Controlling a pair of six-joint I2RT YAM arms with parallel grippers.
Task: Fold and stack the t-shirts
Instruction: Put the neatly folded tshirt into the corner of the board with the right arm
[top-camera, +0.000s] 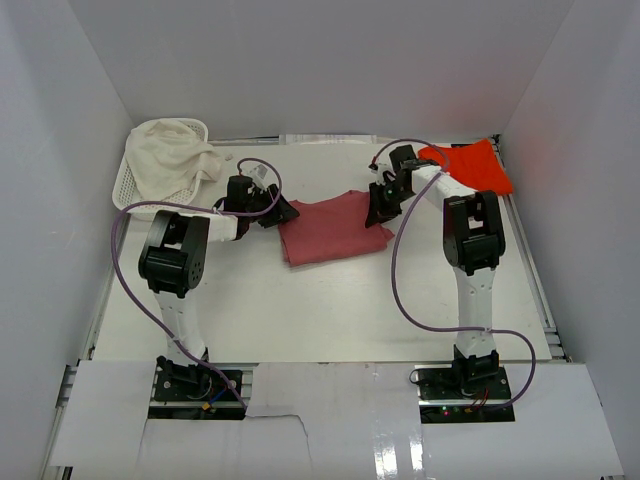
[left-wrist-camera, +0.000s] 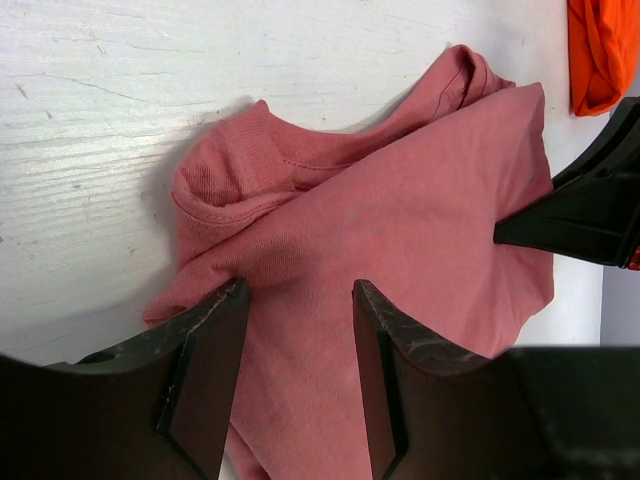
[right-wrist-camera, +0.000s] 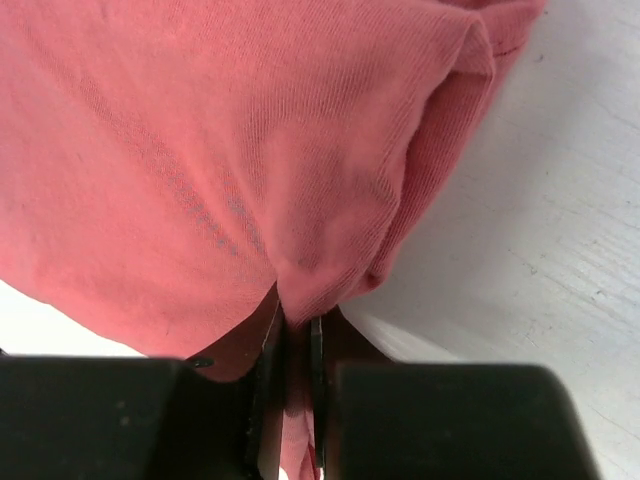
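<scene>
Sitting at the ten o'clock corner of the table (top-camera: 300, 320), a white lattice basket (top-camera: 135, 190) held a crumpled cream cloth (top-camera: 175, 155) that spilled over its rim. Just toward three o'clock from it, the left gripper (left-wrist-camera: 300, 290) hung with its jaws spread apart over the nine o'clock edge of the dusty rose t-shirt (top-camera: 325, 228). Its wrist view showed both fingers (left-wrist-camera: 210, 340) low over the fabric with a band of cloth between them, though I could not tell whether they touched it. The shirt lay near the middle of the table, roughly folded into a lumpy rectangle, and in that wrist view its ribbed collar sat toward ten o'clock. At the shirt's two o'clock corner, the right gripper (right-wrist-camera: 290, 335) was clamped tight on a pinch of rose fabric, which bunched up from between the closed fingers. Beyond it, at the table's one o'clock corner, the orange-red t-shirt (top-camera: 468, 165) lay folded flat, apart from the rose one.
</scene>
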